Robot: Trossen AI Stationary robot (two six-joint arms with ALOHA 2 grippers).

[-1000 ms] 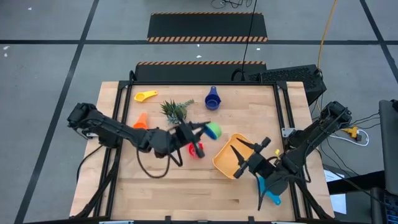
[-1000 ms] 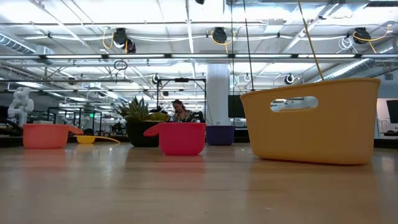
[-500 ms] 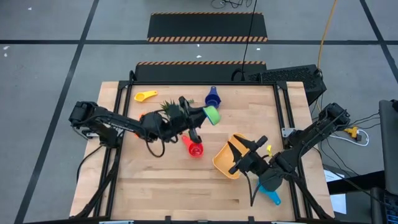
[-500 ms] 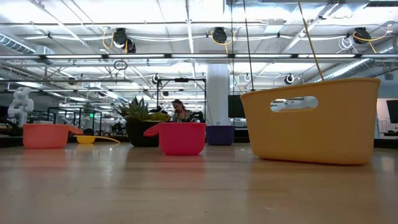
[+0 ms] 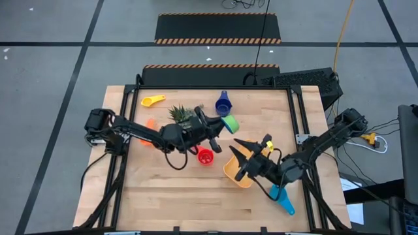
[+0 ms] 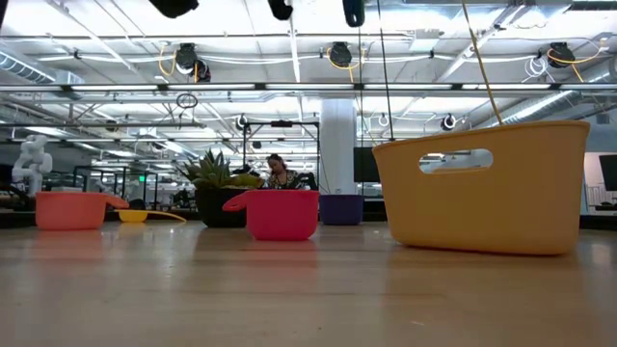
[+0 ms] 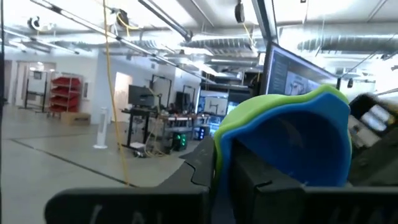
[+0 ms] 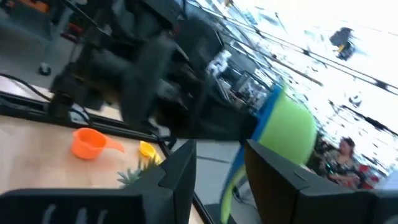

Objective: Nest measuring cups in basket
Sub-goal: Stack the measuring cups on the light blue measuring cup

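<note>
Since a second ago the left claw point(image 5: 221, 124) has carried the green cup point(image 5: 229, 123) toward two o'clock, and the right claw point(image 5: 251, 149) has risen over the basket point(image 5: 230, 170). The left claw is clamped on the green cup, with a blue cup point(image 7: 298, 149) nested inside; the right stands part open, empty. Judged best: align above the basket before releasing. Both wrist views show the blue liner; the low view shows the red cup point(image 6: 281, 214) resting on the counter point(image 6: 308, 289).
</note>
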